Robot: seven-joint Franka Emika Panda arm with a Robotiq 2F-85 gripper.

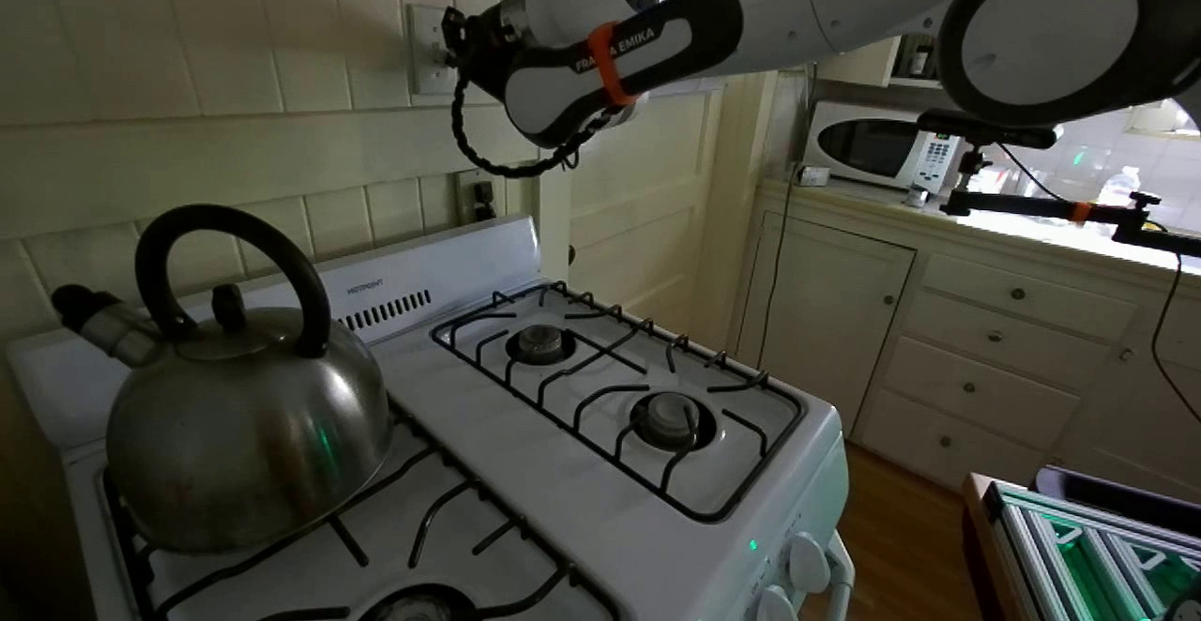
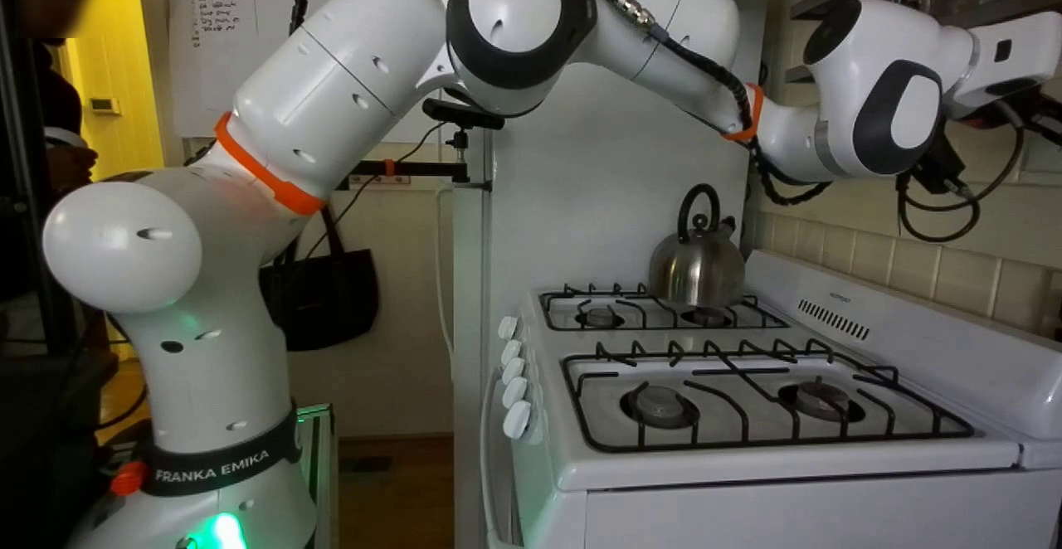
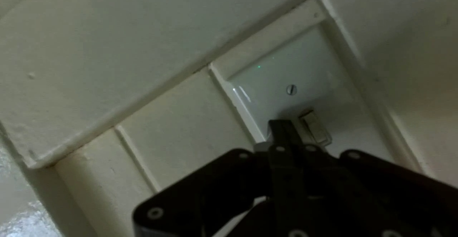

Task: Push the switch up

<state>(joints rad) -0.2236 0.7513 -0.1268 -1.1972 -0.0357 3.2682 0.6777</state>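
The switch is a cream-white wall plate (image 1: 425,51) above the stove in an exterior view. In the wrist view its small toggle (image 3: 316,128) sits in the plate, below a slotted screw. My gripper (image 3: 284,127) is shut, its dark fingertips pressed together with nothing seen between them. The fingertips are over the plate just beside the toggle and hide its lower left surround. I cannot tell whether they touch it. In an exterior view the gripper (image 1: 454,37) is right at the plate. In another exterior view the gripper is mostly cut off at the right edge, and the switch is out of view.
A steel kettle (image 1: 249,424) stands on the white stove (image 1: 488,396), also seen in an exterior view (image 2: 697,271). An outlet with a dark plug (image 1: 481,197) is on the wall below the switch. A raised trim board (image 3: 150,43) runs along the plate in the wrist view.
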